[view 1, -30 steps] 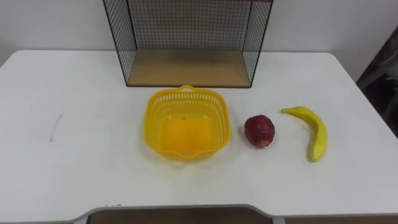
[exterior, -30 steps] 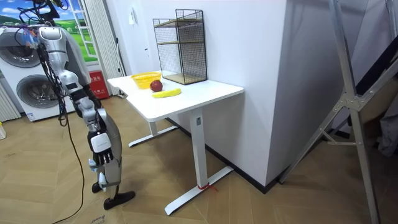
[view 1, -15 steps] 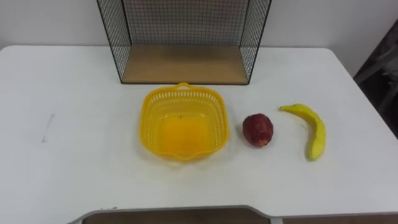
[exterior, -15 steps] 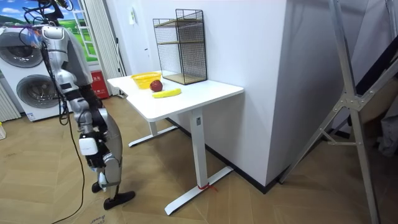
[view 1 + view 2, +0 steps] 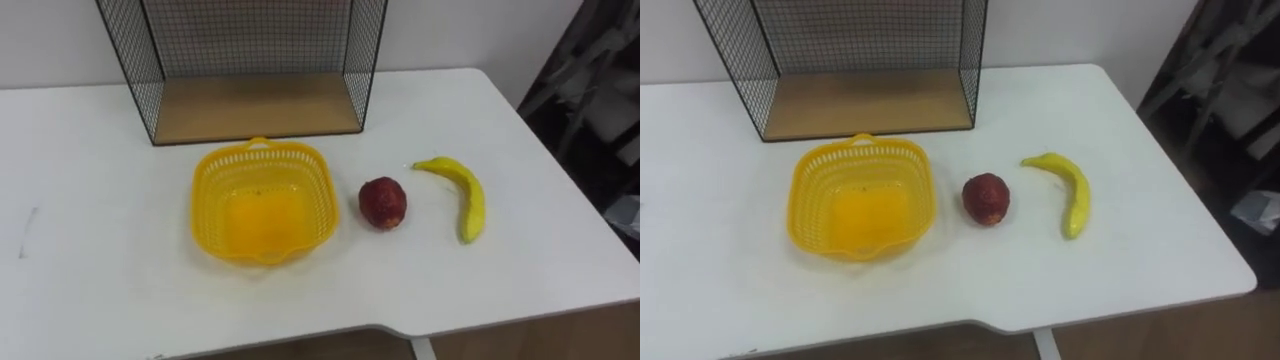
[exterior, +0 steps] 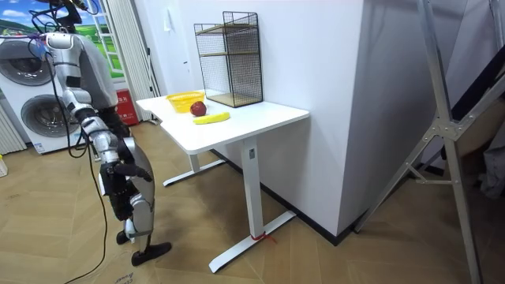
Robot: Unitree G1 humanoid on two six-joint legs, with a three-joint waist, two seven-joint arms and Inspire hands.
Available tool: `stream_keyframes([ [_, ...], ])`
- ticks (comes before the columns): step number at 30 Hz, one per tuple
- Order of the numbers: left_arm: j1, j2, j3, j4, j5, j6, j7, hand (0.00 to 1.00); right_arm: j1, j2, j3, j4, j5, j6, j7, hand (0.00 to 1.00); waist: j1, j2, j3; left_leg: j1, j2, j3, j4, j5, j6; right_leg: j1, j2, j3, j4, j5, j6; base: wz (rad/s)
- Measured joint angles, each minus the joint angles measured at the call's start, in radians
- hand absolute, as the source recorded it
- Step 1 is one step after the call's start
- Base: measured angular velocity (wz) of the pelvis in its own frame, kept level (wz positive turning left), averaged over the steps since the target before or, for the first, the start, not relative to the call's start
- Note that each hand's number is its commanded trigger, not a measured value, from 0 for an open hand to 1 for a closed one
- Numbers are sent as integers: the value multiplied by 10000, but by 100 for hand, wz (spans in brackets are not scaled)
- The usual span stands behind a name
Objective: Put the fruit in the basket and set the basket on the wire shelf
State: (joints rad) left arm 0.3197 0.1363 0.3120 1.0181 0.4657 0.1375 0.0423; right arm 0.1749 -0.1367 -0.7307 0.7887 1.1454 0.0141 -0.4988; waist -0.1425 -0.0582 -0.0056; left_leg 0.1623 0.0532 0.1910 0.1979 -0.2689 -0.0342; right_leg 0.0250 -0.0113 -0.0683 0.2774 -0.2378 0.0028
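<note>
red fruit (image 5: 382, 203): on counter (image 5: 100, 260), just right of basket, not touching; likely firm, may roll; wrap from above.
banana (image 5: 467, 195): further right, apart; likely light; take mid-body.
basket (image 5: 318, 195): empty, in front of shelf; looks light, thin plastic, may flex; grip rim.
shelf (image 5: 255, 105): at counter's back, front open.
hands (image 6: 130, 169): low beside robot, off counter's end; right open, left's state can't tell.

White table (image 5: 80, 160), washing machines (image 6: 30, 118)

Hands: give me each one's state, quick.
Left hand: cannot be told.
Right hand: low by the robot's side in the room view, open.
</note>
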Motion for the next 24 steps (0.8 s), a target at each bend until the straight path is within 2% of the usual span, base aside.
stream_keyframes([
  [2, 40, 27, -8, -199, 32, -114, 16, 0, -150, -77, -14, -1724, -1032, -53, -882, 0, -173, -52, -12, -107, -6, -14, -4, 1, 1, -107, -17, -65, 43, 7, 8, 6],
  [5, 34, 82, -153, -189, 53, -143, 196, 0, -437, -346, 127, -3595, -2535, -257, -1920, 0, -112, -66, 2, -119, -1, 16, -9, 1, 1, -169, 13, 16, 53, 19, 2, -7],
  [7, 31, 126, -423, -193, 27, -135, 246, 0, -561, -591, 529, -4662, -3576, -367, -2310, 0, 20, -49, 34, -164, 0, 73, -10, 1, 1, -258, 28, 106, 128, 22, -2, -13],
  [9, 47, 121, -570, -250, -8, -122, 253, 0, -566, -638, 798, -5774, -4597, -371, -2494, 0, 153, -21, 70, -209, 13, 136, -9, 1, 1, -338, 37, 114, 115, 27, -7, -4],
  [10, 24, 135, -763, -318, -7, -116, 253, 0, -582, -687, 1091, -6337, -5379, -379, -2534, 0, 194, -57, 56, -312, 17, 129, 5, 1, 1, -437, 38, 106, 128, 41, -11, 0],
  [12, -55, 164, -1080, -316, -4, -129, 191, 0, -644, -866, 1579, -6927, -6328, -392, -2506, 0, 357, -38, 94, -370, 29, 129, -2, 2, 2, -533, 50, 106, 129, 105, -19, -2],
  [14, -175, 200, -1345, -296, -2, -142, 138, 0, -791, -898, 2150, -7458, -7360, -404, -2391, 0, 567, -7, 99, -489, 53, 118, 0, 7, 10, -583, 75, 96, 132, 179, -34, -4],
  [18, -257, 232, -1998, -310, -3, -127, 94, 0, -983, -899, 3332, -7935, -7997, -405, -1712, 0, 761, -23, 111, -505, 99, 118, -4, 7, 10, -604, 124, 102, 93, 253, -58, -3],
  [19, -358, 220, -2143, -309, -2, -140, 34, 0, -1097, -901, 3646, -8003, -8111, -405, -1318, 0, 909, 3, 110, -504, 107, 118, -7, 7, 10, -580, 136, 102, 16, 280, -65, -5],
  [24, -553, 224, -2200, -319, -6, -365, -81, 0, -1269, -904, 4630, -8011, -8383, -405, -23, 0, 1164, 161, 106, -486, 134, -58, -12, 7, 10, -383, 136, -74, -238, 400, -61, 9],
])
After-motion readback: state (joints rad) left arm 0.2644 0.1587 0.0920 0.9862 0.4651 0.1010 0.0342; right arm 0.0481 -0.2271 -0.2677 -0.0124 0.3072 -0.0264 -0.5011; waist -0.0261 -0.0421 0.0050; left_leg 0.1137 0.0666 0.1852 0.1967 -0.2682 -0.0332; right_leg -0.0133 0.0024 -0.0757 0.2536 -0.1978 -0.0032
